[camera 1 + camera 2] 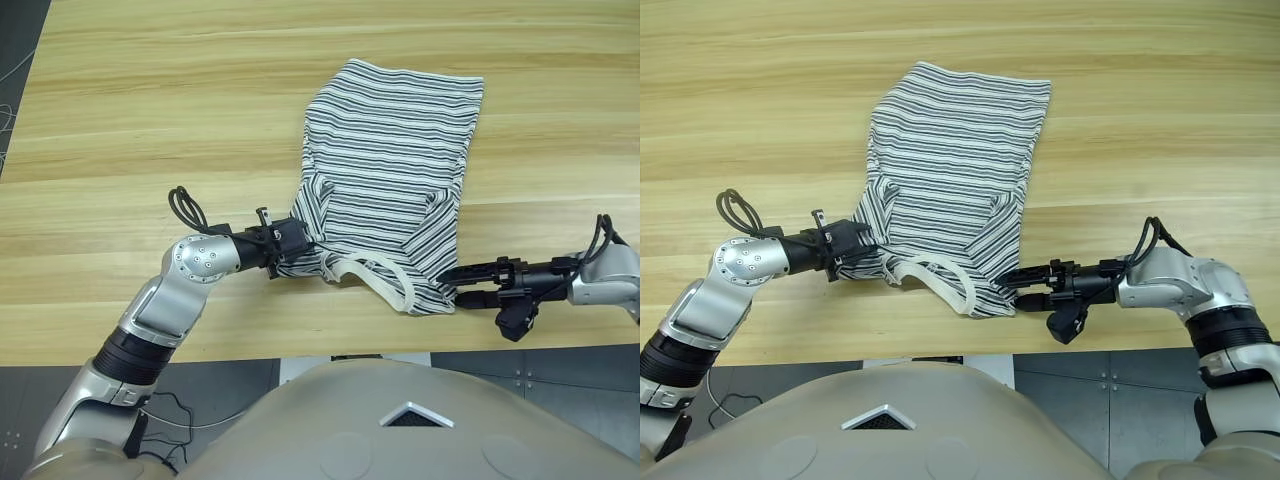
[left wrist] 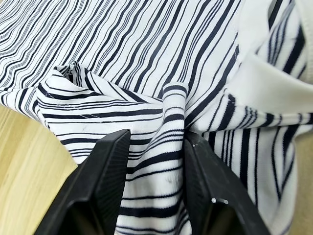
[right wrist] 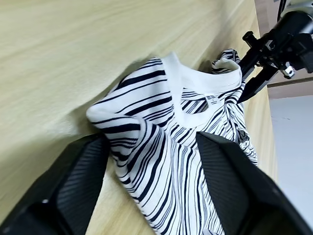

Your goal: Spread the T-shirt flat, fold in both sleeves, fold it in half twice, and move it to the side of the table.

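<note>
A black-and-white striped T-shirt [image 1: 385,170] lies on the wooden table [image 1: 150,120] with its sleeves folded in and its white collar [image 1: 375,275] toward the near edge. My left gripper [image 1: 300,245] is at the near left shoulder of the shirt. In the left wrist view, a bunched fold of striped fabric [image 2: 156,117] is pinched between its black fingers [image 2: 105,171]. My right gripper [image 1: 455,284] is at the near right shoulder. Its fingers [image 3: 83,181] stand wide apart on either side of the shirt's corner [image 3: 142,127], which rests on the table.
The table's near edge [image 1: 250,355] runs just below both grippers. Bare wood extends to the left, to the right and behind the shirt. A black cable loop [image 1: 187,208] sticks up from the left wrist.
</note>
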Controlling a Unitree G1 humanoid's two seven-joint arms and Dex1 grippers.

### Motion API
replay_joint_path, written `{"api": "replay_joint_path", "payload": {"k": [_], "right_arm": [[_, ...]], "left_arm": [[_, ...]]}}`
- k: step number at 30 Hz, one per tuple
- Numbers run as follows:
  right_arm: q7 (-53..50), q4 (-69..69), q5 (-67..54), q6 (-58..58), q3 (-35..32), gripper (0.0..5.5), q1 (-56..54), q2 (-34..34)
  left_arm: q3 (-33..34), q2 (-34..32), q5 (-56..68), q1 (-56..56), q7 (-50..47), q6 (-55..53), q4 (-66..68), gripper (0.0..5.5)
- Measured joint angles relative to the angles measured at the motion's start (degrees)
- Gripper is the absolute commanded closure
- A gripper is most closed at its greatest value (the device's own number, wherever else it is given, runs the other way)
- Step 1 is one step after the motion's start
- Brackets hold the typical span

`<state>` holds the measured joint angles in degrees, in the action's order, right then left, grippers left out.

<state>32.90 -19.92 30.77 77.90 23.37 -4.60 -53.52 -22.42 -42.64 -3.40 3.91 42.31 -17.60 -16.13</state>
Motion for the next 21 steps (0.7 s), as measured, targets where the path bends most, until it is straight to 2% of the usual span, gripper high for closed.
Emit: {"api": "replay_joint_path", "payload": {"k": [5,11,21], "right_arm": [[0.09,4.07,-2.43,-5.37,2.26,1.33,0.76,0.85],[-0.02,4.69,-2.99,-9.33,4.41,1.33,-0.69,4.34],[-3.26,-4.09,-2.99,-11.08,6.97,1.33,-7.20,8.99]], "left_arm": [[0.09,0.00,-0.02,0.03,0.14,-0.05,-0.03,3.71],[0.08,0.00,-0.23,0.28,0.14,-0.52,-0.59,3.71],[0.02,-0.02,-0.26,0.91,1.17,-1.22,-2.03,3.71]]}}
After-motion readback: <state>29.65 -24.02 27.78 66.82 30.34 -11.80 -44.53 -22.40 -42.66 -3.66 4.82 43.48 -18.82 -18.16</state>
